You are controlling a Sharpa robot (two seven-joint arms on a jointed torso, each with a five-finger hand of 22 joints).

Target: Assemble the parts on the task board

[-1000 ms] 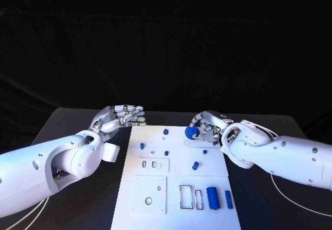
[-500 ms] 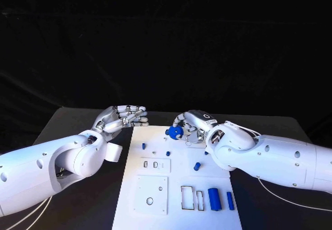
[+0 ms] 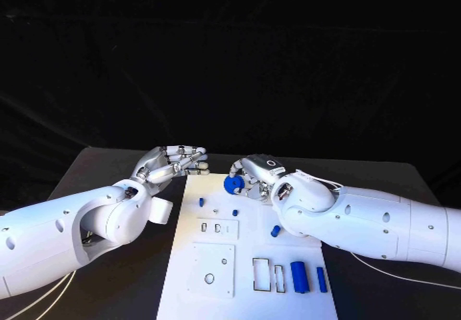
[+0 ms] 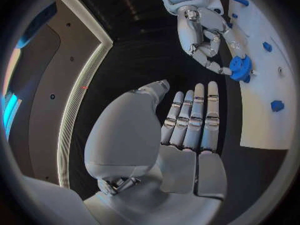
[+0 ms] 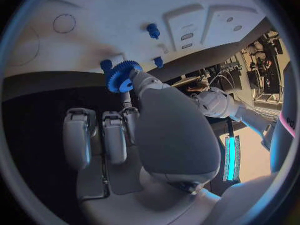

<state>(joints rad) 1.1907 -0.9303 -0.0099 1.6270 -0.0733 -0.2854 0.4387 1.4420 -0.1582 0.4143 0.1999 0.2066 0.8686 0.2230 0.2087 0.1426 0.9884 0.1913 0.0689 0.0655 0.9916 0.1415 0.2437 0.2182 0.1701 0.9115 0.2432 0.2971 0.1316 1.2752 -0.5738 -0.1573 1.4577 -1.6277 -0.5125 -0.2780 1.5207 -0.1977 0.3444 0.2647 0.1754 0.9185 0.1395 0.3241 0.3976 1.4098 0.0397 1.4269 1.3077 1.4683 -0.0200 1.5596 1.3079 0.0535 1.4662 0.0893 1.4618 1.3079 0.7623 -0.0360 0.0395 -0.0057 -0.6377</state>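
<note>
From the head view, the right hand pinches a blue gear above the task board's far end; the left hand idles empty beside it.

The right wrist view suggests keeping the gear level over its peg before lowering it.

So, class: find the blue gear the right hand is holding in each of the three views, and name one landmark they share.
Head view: blue gear at the task board's far end, in the right hand.
Left wrist view: gear at the right hand's fingertips, beside the board.
Right wrist view: gear above the thumb.
Shared landmark: the white board.
</note>
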